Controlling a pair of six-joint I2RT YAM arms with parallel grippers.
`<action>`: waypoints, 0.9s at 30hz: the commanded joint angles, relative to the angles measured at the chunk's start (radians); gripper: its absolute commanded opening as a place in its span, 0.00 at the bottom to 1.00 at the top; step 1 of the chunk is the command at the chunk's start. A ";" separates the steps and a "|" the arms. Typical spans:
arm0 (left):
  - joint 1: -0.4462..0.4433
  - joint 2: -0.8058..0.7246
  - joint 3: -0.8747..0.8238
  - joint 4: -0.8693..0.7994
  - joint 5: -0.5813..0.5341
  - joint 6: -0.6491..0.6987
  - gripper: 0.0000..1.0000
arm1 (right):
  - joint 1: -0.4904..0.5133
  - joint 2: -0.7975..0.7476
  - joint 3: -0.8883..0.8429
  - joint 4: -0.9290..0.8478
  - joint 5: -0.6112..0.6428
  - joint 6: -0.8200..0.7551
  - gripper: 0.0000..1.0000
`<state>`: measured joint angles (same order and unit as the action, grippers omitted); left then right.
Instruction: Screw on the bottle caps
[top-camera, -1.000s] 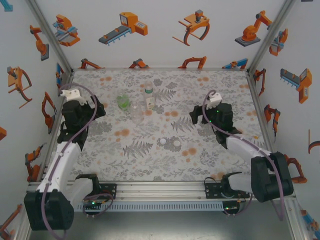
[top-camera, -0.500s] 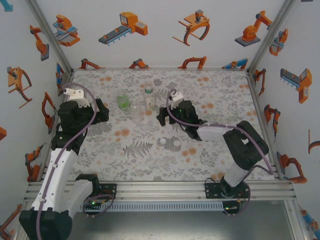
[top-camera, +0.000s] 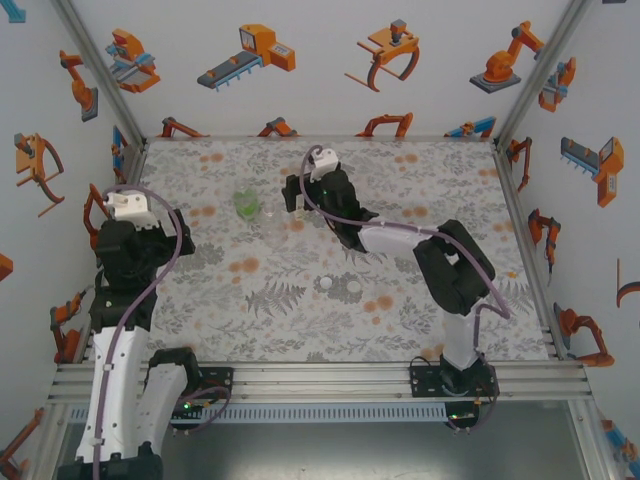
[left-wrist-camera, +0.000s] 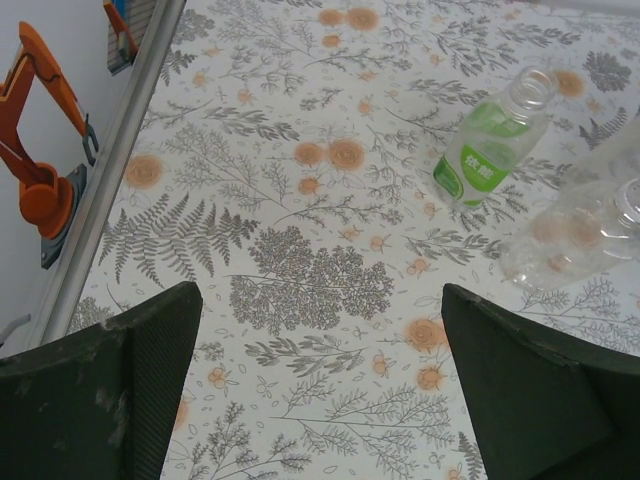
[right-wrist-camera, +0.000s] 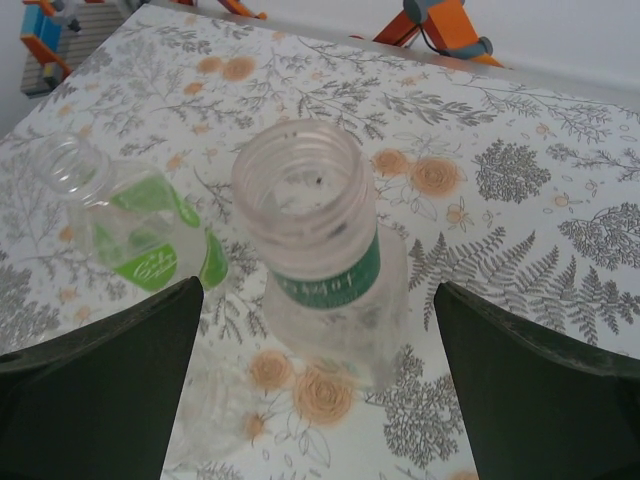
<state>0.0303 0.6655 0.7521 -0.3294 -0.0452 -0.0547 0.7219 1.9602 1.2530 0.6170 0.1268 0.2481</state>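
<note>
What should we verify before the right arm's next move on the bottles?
1. Right hand open: ok.
2. Green-banded bottle between its fingers: ok, standing, neck uncapped.
3. Grip on that bottle: not ok, the fingers stand clear of it.
4. Left hand carrying a cap: not ok, open and empty.
5. White caps free to pick: ok, two lie loose on the table, nearer the arm bases.
6. Cap for a third bottle located: cannot tell.
</note>
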 joint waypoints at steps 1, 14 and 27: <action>0.023 0.024 -0.001 0.021 0.080 -0.022 0.97 | 0.006 0.057 0.078 -0.022 0.062 0.015 0.88; 0.053 0.066 -0.016 0.048 0.164 -0.061 0.97 | 0.026 0.254 0.123 0.195 0.142 -0.048 0.85; 0.052 0.087 -0.022 0.060 0.208 -0.086 0.97 | 0.051 0.271 0.089 0.270 0.154 -0.121 0.62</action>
<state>0.0757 0.7525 0.7422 -0.2996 0.1337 -0.1192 0.7692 2.2517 1.3560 0.8364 0.2607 0.1524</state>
